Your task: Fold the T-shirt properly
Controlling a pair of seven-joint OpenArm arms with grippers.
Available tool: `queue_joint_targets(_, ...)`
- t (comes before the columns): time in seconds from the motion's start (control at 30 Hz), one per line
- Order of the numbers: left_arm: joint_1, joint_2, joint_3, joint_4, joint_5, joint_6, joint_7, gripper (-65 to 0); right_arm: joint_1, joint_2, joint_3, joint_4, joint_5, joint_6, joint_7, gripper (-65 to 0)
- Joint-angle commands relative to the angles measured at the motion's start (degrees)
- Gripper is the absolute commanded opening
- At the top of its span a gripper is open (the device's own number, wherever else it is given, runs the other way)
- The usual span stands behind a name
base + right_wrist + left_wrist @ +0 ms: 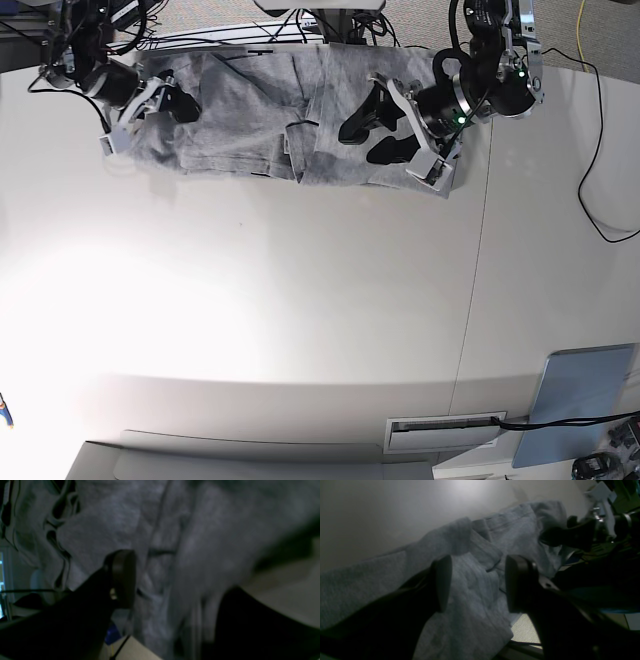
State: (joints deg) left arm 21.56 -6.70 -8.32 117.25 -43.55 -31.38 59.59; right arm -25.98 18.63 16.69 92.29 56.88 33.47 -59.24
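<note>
Grey T-shirt crumpled; its lettering unreadable.

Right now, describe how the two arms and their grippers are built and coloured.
Both grippers, left and right, have black rounded finger pads on light grey brackets. The arms are black with silver joint rings, trailing black cables; a green light glows on the left arm.

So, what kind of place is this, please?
Probably a robotics lab or test workspace, not a home. Two robot arms are mounted at the far edge of a wide white table, cables run loose across it, and the only item laid out is a grey T-shirt to handle.
</note>
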Motion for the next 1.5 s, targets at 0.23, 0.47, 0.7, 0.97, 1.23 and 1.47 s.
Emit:
queue_joint_targets(0.23, 0.0, -0.2, -0.1, 1.1, 0.7, -0.2, -0.9, -30.7, 1.4, -0.2, -0.2, -0.2, -5.2, -0.8, -2.8, -54.4)
queue_joint_targets(0.47, 0.0, -0.4, -0.1, 1.1, 2.4, -0.2, -0.9, -30.7, 3.3, -0.2, 0.2, -0.2, -10.5, 0.8, 0.6, -65.0)
queue_joint_targets(0.7, 0.5, -3.5, -0.1, 0.9, 3.2, 0.3, -0.9, -30.7, 7.0, 2.5, 8.5, -0.2, -14.8, 0.7, 1.6, -65.0)
queue_joint_targets(0.97, 0.5, -3.6, -0.1, -4.9, 6.5, 0.0, -5.9, -30.7, 8.3, 6.1, 15.2, 8.6, -9.0, 0.6, -8.2, -65.0)
queue_joint_targets(1.23, 0.0, -3.5, 4.1, -13.7, 4.6, -3.0, -11.6, -30.7, 6.9, -2.8, 6.4, 26.9, -8.3, -1.7, -13.1, -65.0)
queue_joint_targets(1.47, -1.7, -3.5, 9.8, -18.4, 7.6, -1.4, -13.4, -30.7, 6.7, -11.5, -12.5, 29.9, -20.9, -7.4, -8.0, -65.0)
